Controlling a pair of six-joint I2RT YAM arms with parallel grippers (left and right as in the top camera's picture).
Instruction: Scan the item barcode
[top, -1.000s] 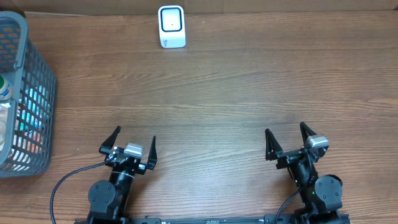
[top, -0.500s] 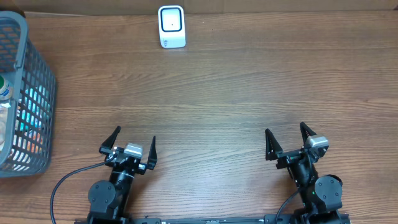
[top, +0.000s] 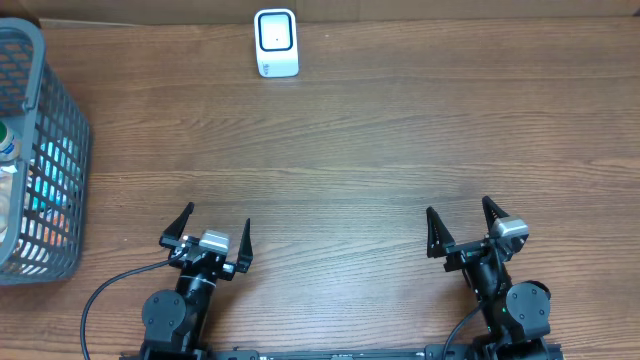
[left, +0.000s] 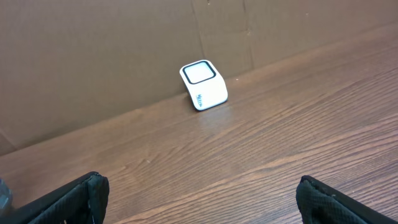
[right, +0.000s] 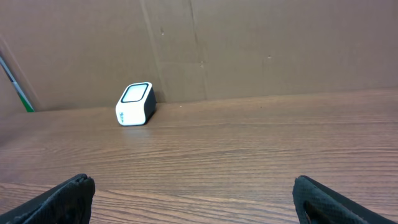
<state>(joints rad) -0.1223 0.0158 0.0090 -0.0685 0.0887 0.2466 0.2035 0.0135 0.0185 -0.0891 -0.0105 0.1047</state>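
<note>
A small white barcode scanner (top: 276, 43) with a dark window stands at the far edge of the wooden table; it also shows in the left wrist view (left: 203, 85) and the right wrist view (right: 135, 104). My left gripper (top: 215, 225) hovers open near the front edge at the left, nothing between its fingers (left: 74, 196). My right gripper (top: 459, 220) is open at the front right, also holding nothing. The items lie in a grey mesh basket (top: 60, 150) at the far left, partly hidden by its wall; no barcode is visible.
A brown cardboard wall (right: 249, 43) runs behind the scanner along the table's back edge. Bare wood (top: 340, 170) stretches between the grippers and the scanner. The basket takes up the left edge.
</note>
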